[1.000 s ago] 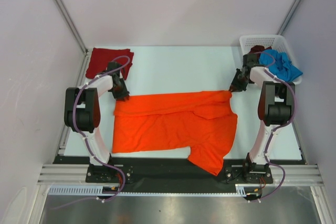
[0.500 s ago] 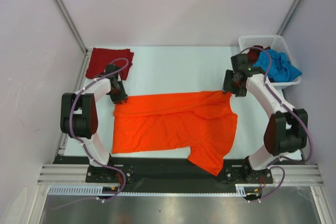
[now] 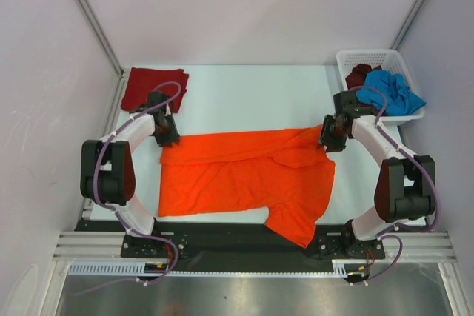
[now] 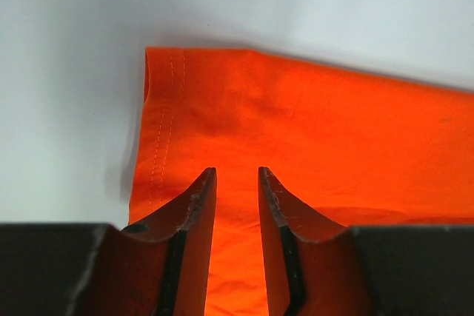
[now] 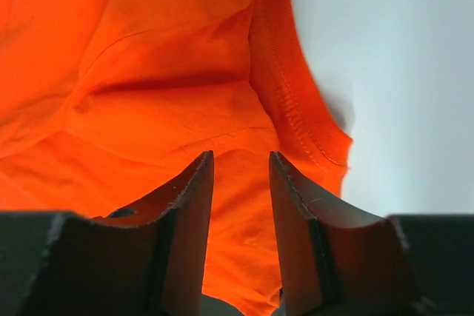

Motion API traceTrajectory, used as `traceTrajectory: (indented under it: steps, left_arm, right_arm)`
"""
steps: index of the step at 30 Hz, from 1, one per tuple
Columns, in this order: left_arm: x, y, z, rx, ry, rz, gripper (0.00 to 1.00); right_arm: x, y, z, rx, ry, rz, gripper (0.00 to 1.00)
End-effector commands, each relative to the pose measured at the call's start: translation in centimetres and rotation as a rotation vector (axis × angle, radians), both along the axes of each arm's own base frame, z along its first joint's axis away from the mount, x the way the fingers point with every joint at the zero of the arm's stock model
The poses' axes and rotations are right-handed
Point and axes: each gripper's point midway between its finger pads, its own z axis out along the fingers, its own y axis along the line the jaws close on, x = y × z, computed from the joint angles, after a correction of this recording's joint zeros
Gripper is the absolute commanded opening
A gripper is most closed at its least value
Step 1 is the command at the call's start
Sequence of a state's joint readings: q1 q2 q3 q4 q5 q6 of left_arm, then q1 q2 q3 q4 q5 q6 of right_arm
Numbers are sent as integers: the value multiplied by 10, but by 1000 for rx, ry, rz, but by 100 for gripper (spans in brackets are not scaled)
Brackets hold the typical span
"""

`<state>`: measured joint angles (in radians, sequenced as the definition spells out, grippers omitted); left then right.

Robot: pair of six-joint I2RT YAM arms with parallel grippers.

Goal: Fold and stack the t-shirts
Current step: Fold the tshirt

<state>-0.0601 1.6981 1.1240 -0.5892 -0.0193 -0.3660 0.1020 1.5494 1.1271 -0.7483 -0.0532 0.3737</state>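
Observation:
The bright orange t-shirt (image 3: 244,172) lies spread across the table, with its far edge folded over and one sleeve hanging toward the near edge. My left gripper (image 3: 169,138) is open over the shirt's far left corner; its jaws stand apart above the hemmed corner (image 4: 235,172). My right gripper (image 3: 326,141) is open over the far right corner, its jaws apart above bunched orange cloth (image 5: 241,155). The dark red t-shirt (image 3: 154,86) lies folded at the far left. The blue t-shirt (image 3: 396,94) and the dark maroon t-shirt (image 3: 361,75) sit in the basket.
The white lattice basket (image 3: 374,56) stands at the far right corner of the table. Grey walls and metal frame posts close in the table on three sides. Bare white table shows beyond the orange shirt (image 4: 296,5).
My right arm has swung outward, and its gripper has risen above the shirt's far right corner. The left gripper has hardly moved.

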Motion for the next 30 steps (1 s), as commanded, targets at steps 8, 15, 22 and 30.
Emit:
traceTrajectory:
  steps: [8,15,22,30]
  left_arm:
    - [-3,-13,11,-33,-35,-40,35]
    - [-6,-12,4,-33,-18,-40,35]
    - [-7,-11,4,-21,-16,-46,35]
    - [-8,-12,4,-28,-17,-43,35]
  right_arm:
    - [-4,11,-33,228,42,-4,46]
    - [-2,16,-41,256,49,-14,36]
    - [-1,-4,-53,212,91,-89,24]
    - [-5,-4,-41,223,90,-92,0]
